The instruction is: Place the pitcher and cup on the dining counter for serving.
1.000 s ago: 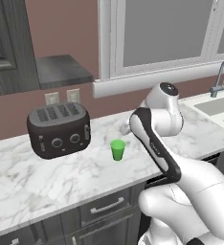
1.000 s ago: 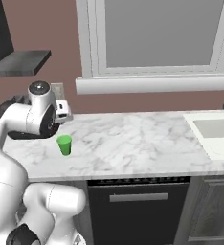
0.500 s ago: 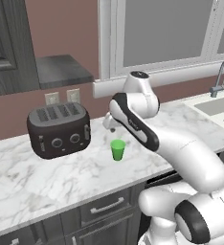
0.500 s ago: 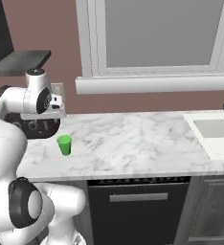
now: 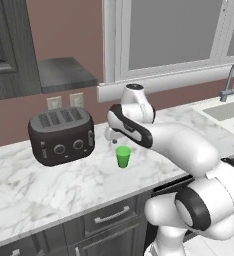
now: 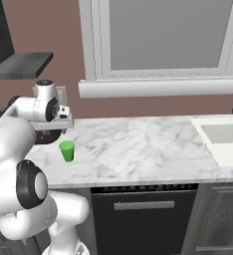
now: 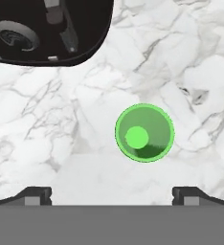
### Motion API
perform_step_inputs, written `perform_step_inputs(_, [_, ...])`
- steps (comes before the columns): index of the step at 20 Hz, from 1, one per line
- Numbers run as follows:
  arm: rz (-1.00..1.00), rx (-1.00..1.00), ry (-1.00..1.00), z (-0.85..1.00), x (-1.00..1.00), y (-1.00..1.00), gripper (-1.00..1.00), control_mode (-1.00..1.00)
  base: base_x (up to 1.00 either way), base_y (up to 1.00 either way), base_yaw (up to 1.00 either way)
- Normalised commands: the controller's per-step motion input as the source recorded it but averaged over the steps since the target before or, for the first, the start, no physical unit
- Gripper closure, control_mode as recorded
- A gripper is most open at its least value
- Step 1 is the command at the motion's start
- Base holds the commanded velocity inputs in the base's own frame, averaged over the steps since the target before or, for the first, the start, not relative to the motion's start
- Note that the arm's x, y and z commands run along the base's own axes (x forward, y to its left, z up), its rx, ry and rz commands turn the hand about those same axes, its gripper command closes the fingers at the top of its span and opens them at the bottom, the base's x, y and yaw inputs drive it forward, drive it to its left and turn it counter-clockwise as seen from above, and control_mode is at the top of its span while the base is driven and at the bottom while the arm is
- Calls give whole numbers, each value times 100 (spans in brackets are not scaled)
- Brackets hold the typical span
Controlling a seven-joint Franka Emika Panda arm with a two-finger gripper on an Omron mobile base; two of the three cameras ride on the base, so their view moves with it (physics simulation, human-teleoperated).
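Below my wide-open claw [image 7: 112,194], the cup [image 7: 144,133] is standing upright on marble, the toaster [image 7: 49,29] sitting at eleven o'clock.

Glossy white rounded arm [image 5: 189,145] segments, dark joint rings, dark-tipped tool [image 7: 111,194].

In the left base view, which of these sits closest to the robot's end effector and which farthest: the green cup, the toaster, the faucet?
1. Green cup: just below the open end effector, on the marble counter.
2. Toaster: to its left, against the wall.
3. Faucet: far right, by the sink.
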Motion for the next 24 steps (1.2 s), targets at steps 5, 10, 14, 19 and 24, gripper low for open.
perform_step_inputs(5, [-6,0,0,-52,41,0,-100,-100,0,0,0])
perform_step_inputs(10, [-5,0,0,-39,25,0,-100,-100,0,0,0])
perform_step_inputs(14, [-4,0,-1,-36,11,0,-100,-100,0,0,0])
perform_step_inputs(19, [-3,0,-1,-31,0,0,-100,-100,0,0,0])
perform_step_inputs(24, [-3,0,-1,-25,0,0,-100,-100,0,0,0])
